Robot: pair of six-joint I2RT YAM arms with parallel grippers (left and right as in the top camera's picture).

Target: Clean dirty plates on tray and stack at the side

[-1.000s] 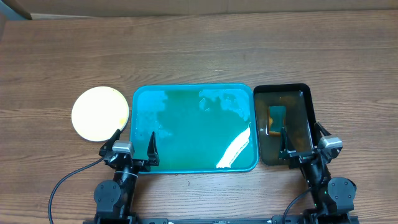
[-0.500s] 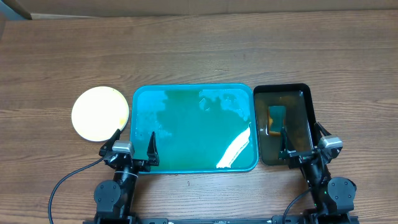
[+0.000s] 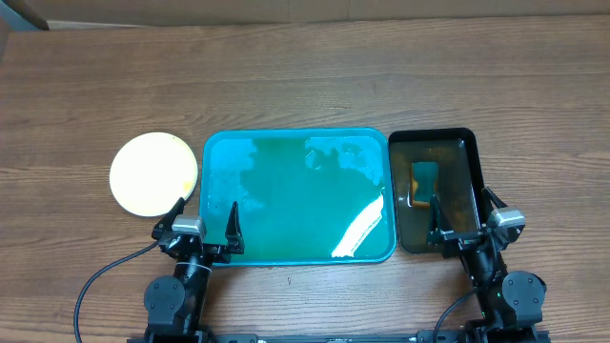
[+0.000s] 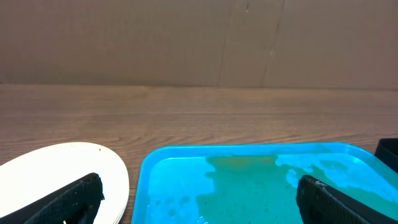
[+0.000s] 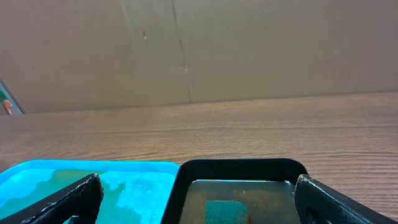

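Pale plate (image 3: 153,173) mid-left of frame, just up-left of our left gripper (image 3: 207,211), the nearer arm; it & right gripper (image 3: 459,202) both spread apart.

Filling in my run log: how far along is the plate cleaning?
Apparently finished. Done: the teal tray holds no plates, only wet streaks; a clean-looking plate lies on the table left of it, though how many are stacked there cannot be told. In hand: nothing; left gripper and right gripper are open and empty, and the sponge lies in the black tray. Left: seemingly nothing.
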